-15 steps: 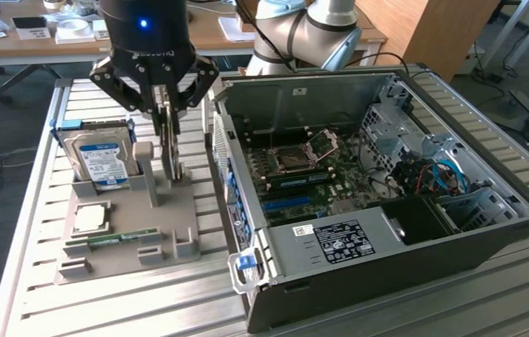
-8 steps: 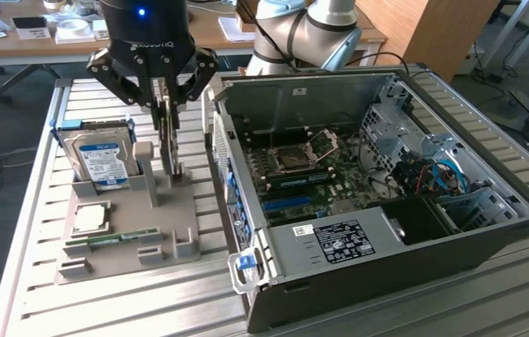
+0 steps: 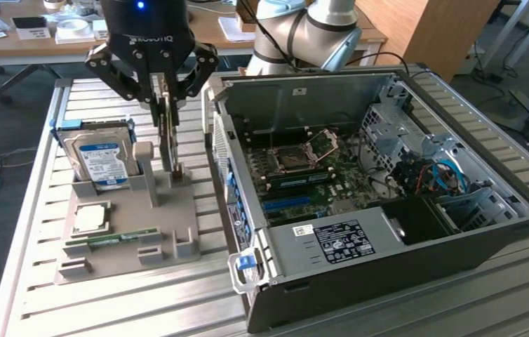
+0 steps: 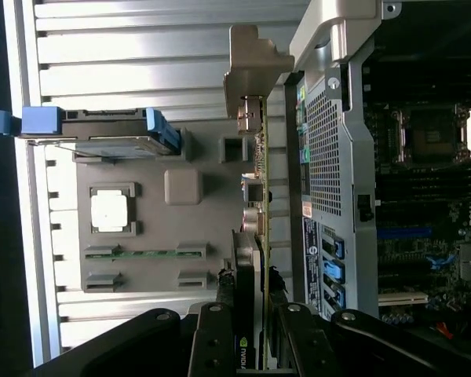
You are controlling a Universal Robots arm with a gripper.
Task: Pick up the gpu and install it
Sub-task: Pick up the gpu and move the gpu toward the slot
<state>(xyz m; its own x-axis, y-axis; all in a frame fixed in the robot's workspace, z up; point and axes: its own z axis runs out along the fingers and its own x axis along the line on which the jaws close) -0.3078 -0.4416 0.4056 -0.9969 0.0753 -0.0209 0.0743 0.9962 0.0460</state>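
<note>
The room is lit brightly but unevenly. Past the pincer (image 4: 251,322), the slatted metal table (image 4: 157,55) is washed out to white, and glare is seen on the processor chip (image 4: 110,210). The gpu (image 4: 247,267) in the pincer is shown dark. Beside the pincer, the inside of the computer case (image 4: 330,149) is shaded.

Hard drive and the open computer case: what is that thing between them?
The gpu, standing on edge, clamped in the gripper, its lower end at the grey holder. The exterior view shows it.
</note>
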